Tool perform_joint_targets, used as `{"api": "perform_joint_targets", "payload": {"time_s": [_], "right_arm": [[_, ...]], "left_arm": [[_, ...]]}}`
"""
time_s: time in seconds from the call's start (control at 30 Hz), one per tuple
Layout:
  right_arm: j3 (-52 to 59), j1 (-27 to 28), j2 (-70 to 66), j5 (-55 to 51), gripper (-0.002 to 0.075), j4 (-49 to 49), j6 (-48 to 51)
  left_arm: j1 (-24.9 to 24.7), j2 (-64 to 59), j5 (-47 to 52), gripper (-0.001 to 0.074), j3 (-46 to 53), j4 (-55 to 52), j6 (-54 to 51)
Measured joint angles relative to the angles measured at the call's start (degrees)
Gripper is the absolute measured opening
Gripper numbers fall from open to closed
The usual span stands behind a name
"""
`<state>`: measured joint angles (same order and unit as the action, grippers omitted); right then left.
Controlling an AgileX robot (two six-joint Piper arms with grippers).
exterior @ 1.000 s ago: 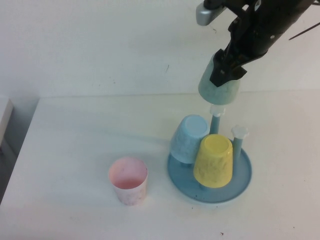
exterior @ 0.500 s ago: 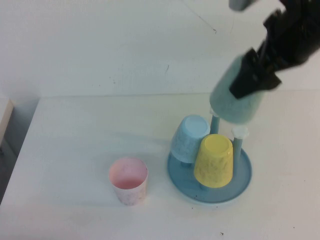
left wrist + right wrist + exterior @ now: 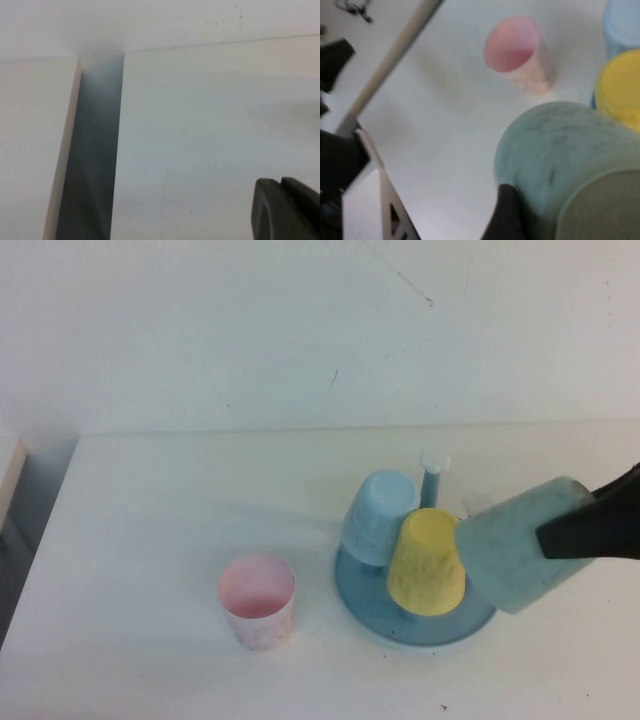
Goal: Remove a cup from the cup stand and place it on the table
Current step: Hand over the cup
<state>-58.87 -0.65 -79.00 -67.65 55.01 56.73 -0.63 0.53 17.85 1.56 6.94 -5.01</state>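
My right gripper (image 3: 560, 540) holds the mint-green cup (image 3: 515, 555) tilted on its side, in the air over the right edge of the blue cup stand (image 3: 420, 625). The cup fills the lower right of the right wrist view (image 3: 560, 160), with a dark finger (image 3: 505, 215) on its wall. A light blue cup (image 3: 378, 515) and a yellow cup (image 3: 428, 560) hang upside down on the stand. Two bare white-tipped pegs stand behind them. My left gripper (image 3: 287, 210) shows only in its wrist view, over the white table (image 3: 210, 125), its fingertips together and empty.
A pink cup (image 3: 257, 600) stands upright on the table (image 3: 150, 540) to the left of the stand; it also shows in the right wrist view (image 3: 517, 52). A gap (image 3: 92, 160) beside the table's left edge separates it from another white surface.
My right gripper has carried the mint-green cup off the back peg, to the right, and tilted it onto its side. The peg is now bare.
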Motion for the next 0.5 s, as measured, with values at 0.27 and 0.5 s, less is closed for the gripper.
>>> {"api": "perform_joint_targets", "payload": {"time_s": [0.27, 0.5], "right_arm": [[11.3, 5.3, -2.1, -0.7, 0.0576, 26.0, 7.8], [12.5, 6.0, -7.4, 0.2, 0.0575, 36.9, 7.1]], "left_arm": [[0.0, 0.0, 0.0, -0.0003, 0.0, 0.0, 0.0], [0.0, 0.0, 0.0, -0.0003, 0.0, 0.0, 0.0]]}}
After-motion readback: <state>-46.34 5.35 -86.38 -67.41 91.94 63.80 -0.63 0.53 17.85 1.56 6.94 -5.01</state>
